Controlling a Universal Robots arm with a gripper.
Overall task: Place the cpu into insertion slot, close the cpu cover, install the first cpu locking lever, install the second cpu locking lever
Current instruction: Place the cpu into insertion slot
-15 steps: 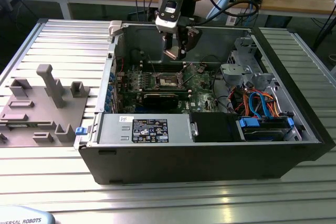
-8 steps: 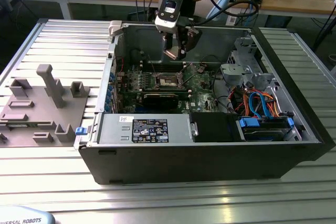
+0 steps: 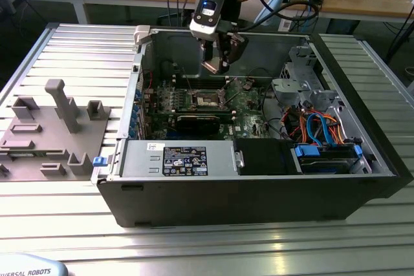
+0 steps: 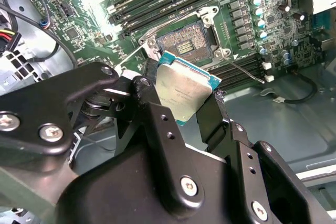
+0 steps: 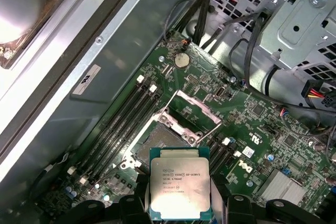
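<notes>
My gripper (image 4: pixel 182 98) is shut on the cpu (image 4: pixel 184 88), a flat square chip with a silver-grey top, held by two opposite edges between black fingers (image 4: pixel 148 95). In the first wrist view the cpu (image 5: pixel 180 190) hangs above the green board, partly overlapping the insertion slot (image 5: pixel 159 149), a dark square recess with a metal rim. The cpu cover (image 5: pixel 191 112) stands swung open beside the slot. The second wrist view shows the insertion slot (image 4: pixel 185 44) uncovered beyond the chip, and a thin metal lever (image 4: pixel 244 70) sticking out beside it. In the exterior view my gripper (image 3: pixel 215 64) hovers above the insertion slot (image 3: pixel 208 99).
The board lies deep inside an open computer case (image 3: pixel 259 185) with tall walls. Long memory slots (image 5: pixel 123 114) flank the socket. A drive cage with cables (image 3: pixel 310 95) stands toward the exterior view's right, a power supply (image 3: pixel 174 159) at the front, and a grey fixture tray (image 3: pixel 52 134) outside the case.
</notes>
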